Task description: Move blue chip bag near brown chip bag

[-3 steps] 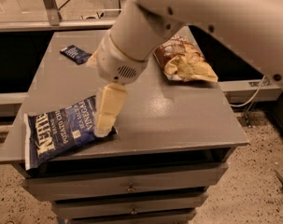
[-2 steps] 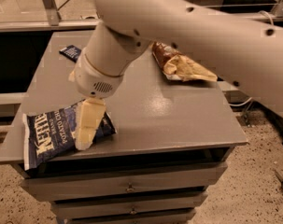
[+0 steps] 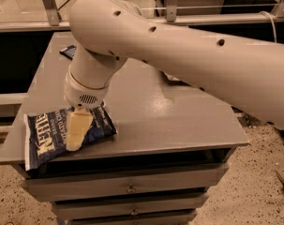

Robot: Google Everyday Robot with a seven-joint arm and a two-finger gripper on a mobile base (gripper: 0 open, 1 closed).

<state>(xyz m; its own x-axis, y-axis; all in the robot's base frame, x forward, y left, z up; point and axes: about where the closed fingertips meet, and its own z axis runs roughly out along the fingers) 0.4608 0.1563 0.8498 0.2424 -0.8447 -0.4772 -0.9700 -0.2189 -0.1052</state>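
The blue chip bag (image 3: 45, 137) lies flat at the table's front left corner, its white "Kettle" lettering facing up and its left end reaching the table edge. My gripper (image 3: 78, 131) points down over the right half of the bag and touches or nearly touches it. The wrist (image 3: 87, 86) stands right above it. The brown chip bag is almost wholly hidden behind my arm (image 3: 193, 55); only a sliver of something shows at the arm's lower edge (image 3: 171, 77).
The grey table (image 3: 179, 121) has drawers (image 3: 132, 189) under its front edge. A small dark blue flat packet (image 3: 69, 51) lies at the back left. A metal rail and dark shelf run behind the table. Speckled floor lies to the right.
My arm has swung left and toward the front edge, bringing the gripper further over the blue bag. The arm now covers the brown bag. The blue bag has hardly moved.
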